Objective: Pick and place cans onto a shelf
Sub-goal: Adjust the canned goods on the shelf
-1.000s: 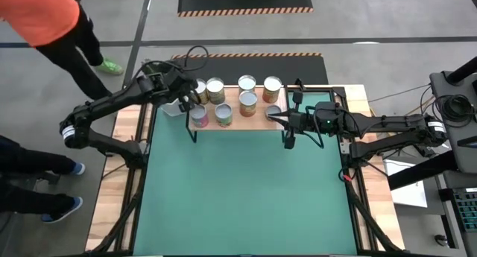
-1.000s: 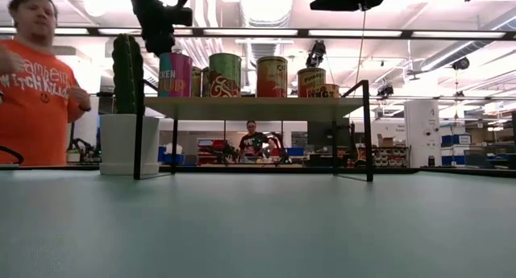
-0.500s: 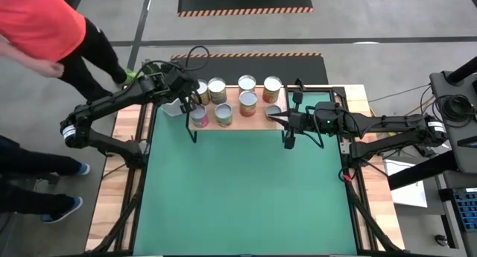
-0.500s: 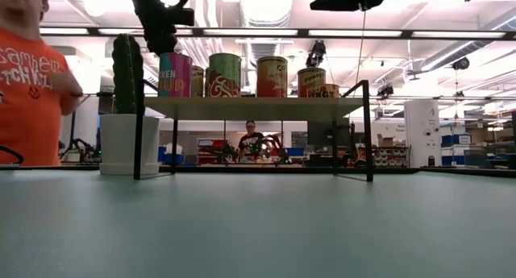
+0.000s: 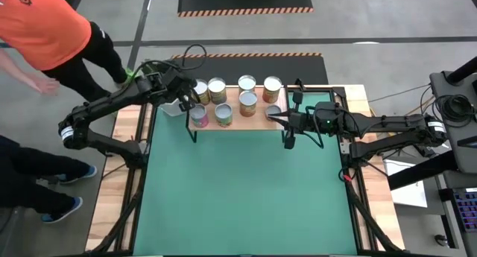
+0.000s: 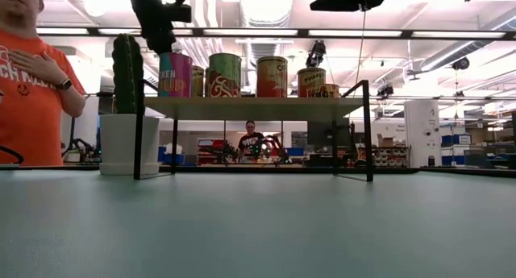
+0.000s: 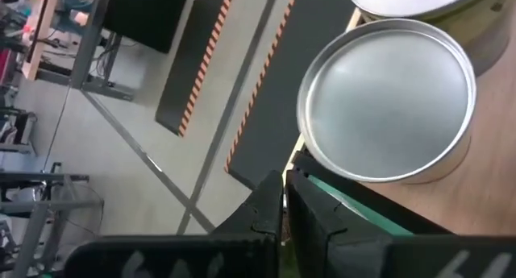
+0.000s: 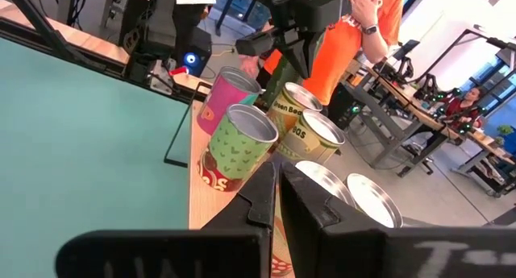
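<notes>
Person in orange shirt (image 5: 45,26) stands off the counter's far-left corner, hand on chest in the low view. White cactus pot (image 6: 119,143) sits on the green-matted counter (image 5: 246,190) at the left end of the low light-wood shelf on thin black legs (image 6: 250,107). Left gripper (image 5: 188,100) hangs over the shelf's left end, just above the pink-labelled tin (image 5: 199,116); jaws closed, holding nothing, fingers (image 7: 270,201) pressed together in the left wrist view with a silver can top (image 7: 385,97) just past them. Seven small cylindrical cans with shiny silver tops (image 5: 223,113) can be counted on the shelf from above, in two rows: pink and green-labelled ones at the near edge, orange and pale ones behind; one more is half hidden at the right end. Right gripper (image 5: 287,120) sits at the shelf's right end, beside the rightmost tin (image 5: 273,111); jaws closed and empty, fingers (image 8: 266,193) meeting in the right wrist view, green-labelled can (image 8: 238,145) ahead of them. All cans upright.
</notes>
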Tool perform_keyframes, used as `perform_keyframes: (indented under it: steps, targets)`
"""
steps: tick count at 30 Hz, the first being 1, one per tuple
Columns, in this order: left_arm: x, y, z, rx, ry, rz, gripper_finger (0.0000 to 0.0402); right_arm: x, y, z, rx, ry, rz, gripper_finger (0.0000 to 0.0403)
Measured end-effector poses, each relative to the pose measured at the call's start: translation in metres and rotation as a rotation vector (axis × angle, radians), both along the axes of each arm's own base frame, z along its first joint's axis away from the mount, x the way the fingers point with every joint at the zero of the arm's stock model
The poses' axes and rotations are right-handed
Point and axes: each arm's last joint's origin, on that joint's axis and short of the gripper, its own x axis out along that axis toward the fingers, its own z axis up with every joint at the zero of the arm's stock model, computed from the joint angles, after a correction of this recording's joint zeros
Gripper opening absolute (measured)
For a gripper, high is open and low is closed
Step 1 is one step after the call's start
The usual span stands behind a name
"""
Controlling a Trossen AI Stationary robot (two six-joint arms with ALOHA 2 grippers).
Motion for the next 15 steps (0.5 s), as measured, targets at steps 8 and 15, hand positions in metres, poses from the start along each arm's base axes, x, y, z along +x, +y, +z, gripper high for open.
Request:
perform_keyframes:
  steps: [8, 15]
  targets:
    - [-0.008, -0.01, 0.014, -0.091, -0.204, -0.052, 0.0, 0.0, 0.0, 0.0, -0.001, 0.001, 0.0, 0.0009]
    - [-0.008, -0.023, 0.021, -0.235, -0.375, -0.192, 0.0, 0.0, 0.0, 0.0, -0.002, 0.001, 0.0, 0.0009]
